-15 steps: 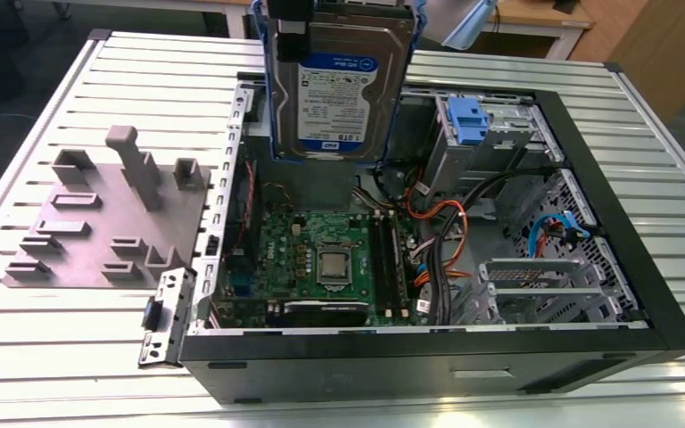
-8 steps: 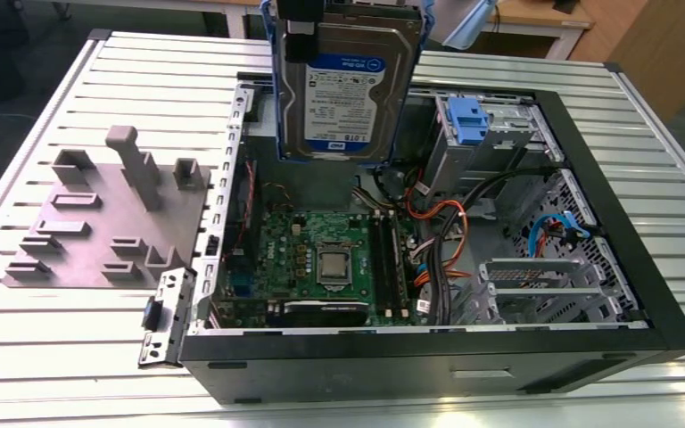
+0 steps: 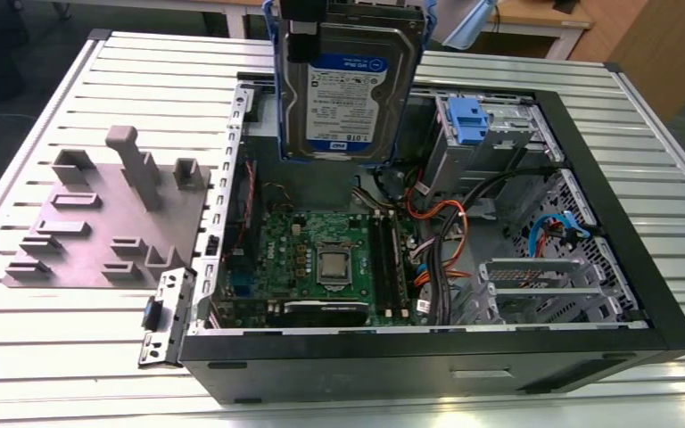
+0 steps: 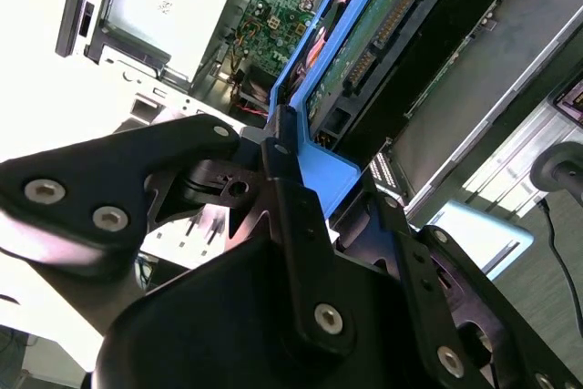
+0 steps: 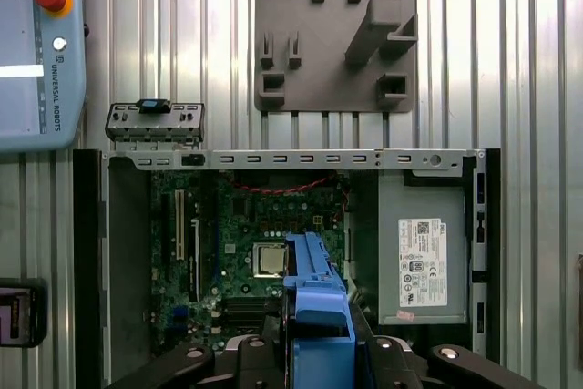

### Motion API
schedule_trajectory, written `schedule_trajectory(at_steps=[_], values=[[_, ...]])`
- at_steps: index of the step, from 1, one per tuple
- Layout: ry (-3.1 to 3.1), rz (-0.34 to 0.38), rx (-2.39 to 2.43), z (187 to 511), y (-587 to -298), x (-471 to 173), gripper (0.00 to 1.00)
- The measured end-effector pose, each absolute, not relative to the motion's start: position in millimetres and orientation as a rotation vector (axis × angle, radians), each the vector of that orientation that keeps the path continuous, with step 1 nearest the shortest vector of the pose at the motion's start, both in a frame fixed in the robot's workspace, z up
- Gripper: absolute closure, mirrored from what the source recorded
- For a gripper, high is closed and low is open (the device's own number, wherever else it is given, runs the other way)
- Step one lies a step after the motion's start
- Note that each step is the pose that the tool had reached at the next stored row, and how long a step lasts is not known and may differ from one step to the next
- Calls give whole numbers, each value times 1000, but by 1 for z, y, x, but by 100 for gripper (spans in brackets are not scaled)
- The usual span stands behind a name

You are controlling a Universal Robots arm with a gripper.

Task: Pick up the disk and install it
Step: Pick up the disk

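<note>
Gripper (image 4: 284,166) jaws are clamped on the blue carrier edge of the disk (image 3: 345,94), held upright above the open computer case (image 3: 628,223), clear of its walls. Frame edge cuts off the disk's top in the exterior view

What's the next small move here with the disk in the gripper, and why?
Probably carry it toward the drive cage with the blue latch, without lowering yet. The gripper is clamped on the disk by its blue carrier, held upright above the open computer case, over the motherboard rather than a bay.
</note>
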State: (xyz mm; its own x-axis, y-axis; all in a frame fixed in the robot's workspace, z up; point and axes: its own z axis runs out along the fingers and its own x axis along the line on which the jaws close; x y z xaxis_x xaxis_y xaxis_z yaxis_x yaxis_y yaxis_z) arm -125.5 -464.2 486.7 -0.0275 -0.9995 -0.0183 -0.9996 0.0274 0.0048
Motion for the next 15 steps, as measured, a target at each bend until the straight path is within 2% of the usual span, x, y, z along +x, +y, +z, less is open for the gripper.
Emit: schedule_trajectory(at_steps=[15], values=[[2247,20,-2186,487,-469,-119,64]])
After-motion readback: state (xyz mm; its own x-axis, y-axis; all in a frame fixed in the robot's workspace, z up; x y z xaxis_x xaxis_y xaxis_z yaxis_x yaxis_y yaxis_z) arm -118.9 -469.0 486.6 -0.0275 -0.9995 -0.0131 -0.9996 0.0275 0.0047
